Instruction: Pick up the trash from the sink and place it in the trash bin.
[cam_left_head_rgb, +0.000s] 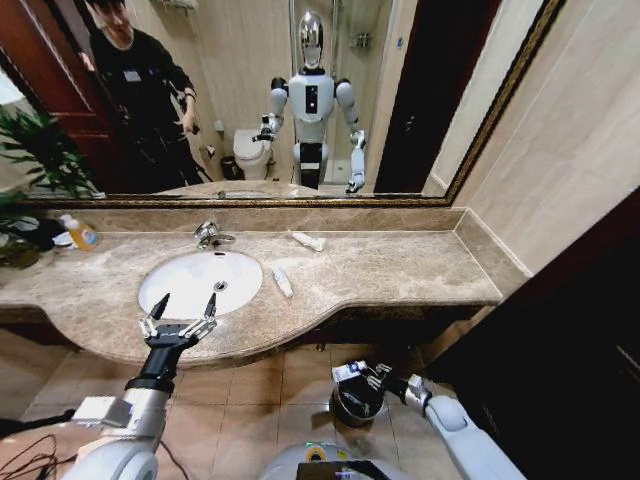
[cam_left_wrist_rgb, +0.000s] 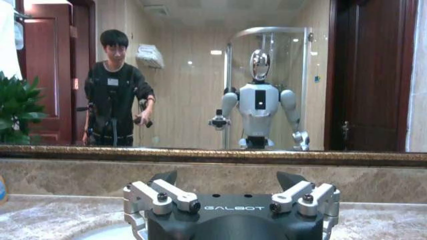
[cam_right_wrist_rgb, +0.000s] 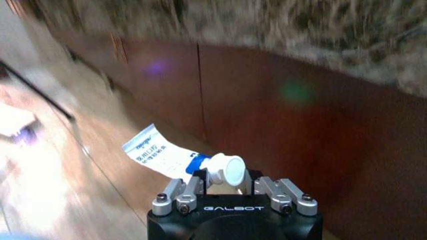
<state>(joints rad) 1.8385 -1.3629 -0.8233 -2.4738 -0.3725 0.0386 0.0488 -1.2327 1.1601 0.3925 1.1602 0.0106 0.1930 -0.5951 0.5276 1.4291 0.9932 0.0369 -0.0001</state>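
Holding white-and-blue tube (cam_right_wrist_rgb: 167, 157) over trash bin (cam_left_head_rgb: 356, 403), right gripper (cam_left_head_rgb: 377, 378) risks rim miss; left gripper (cam_left_head_rgb: 184, 306) wide, sink (cam_left_head_rgb: 170, 290) six o'clock.

Beige tiled walls (cam_left_head_rgb: 590, 130); gilt-framed mirror (cam_left_head_rgb: 250, 100) (dark doors reflected); tiled floor (cam_left_head_rgb: 250, 400).

Sink (cam_left_head_rgb: 180, 290) basin: open from above | Faucet (cam_left_head_rgb: 208, 235): stands at rear rim | Counter (cam_left_head_rgb: 400, 265) right part: two small tubes (cam_left_head_rgb: 282, 281) lying | Bin (cam_left_head_rgb: 356, 404): mouth partly covered by right gripper (cam_left_head_rgb: 372, 378) holding tube.
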